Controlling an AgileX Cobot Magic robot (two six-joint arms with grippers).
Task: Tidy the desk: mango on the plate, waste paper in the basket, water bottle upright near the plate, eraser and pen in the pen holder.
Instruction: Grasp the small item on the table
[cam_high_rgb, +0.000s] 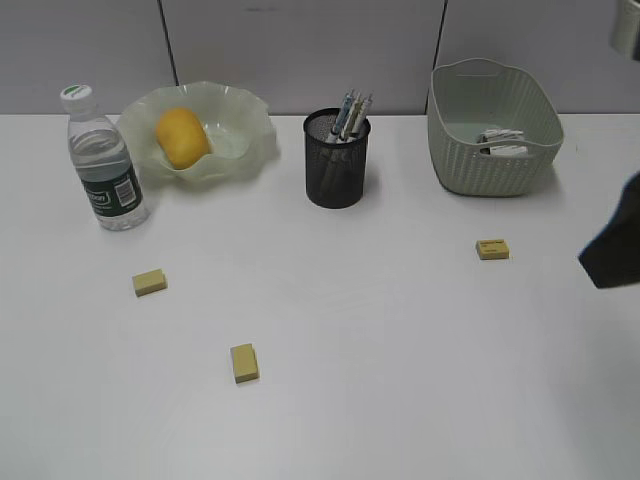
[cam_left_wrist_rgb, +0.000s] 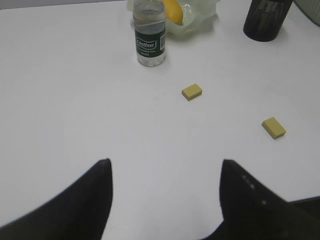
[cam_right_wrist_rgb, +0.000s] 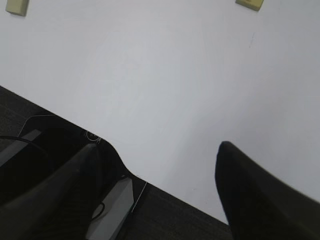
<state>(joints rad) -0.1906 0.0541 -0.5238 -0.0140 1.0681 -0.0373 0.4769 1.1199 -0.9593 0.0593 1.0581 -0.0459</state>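
White desk (cam_high_rgb: 400, 380) fills the exterior view. At the back left the water bottle (cam_high_rgb: 104, 160) stands upright just beside the plate (cam_high_rgb: 245, 125), and the mango (cam_high_rgb: 181, 137) lies in that plate. The pen holder (cam_high_rgb: 337, 160) stands near the middle of the back edge with several pens (cam_high_rgb: 349, 113) upright in it. At the back right the basket (cam_high_rgb: 492, 125) holds some pale items, too small to make out clearly. Three yellow erasers lie loose on the desk: the left eraser (cam_high_rgb: 149, 282), the front eraser (cam_high_rgb: 244, 362) and the right eraser (cam_high_rgb: 492, 249). A dark part of the right arm (cam_high_rgb: 612, 245) shows at the right edge.

From the left wrist view, the left gripper (cam_left_wrist_rgb: 165, 172) hangs above bare desk with its two dark fingers (cam_left_wrist_rgb: 80, 205) well apart and nothing between them. Beyond it lie two of the erasers, then the upright bottle, the plate with the mango, and the pen holder at the top right.

From the right wrist view, the right gripper (cam_right_wrist_rgb: 155, 160) also stands wide apart and empty, above the near edge of the desk, where dark floor (cam_right_wrist_rgb: 30, 120) shows. Two erasers sit at the top corners.
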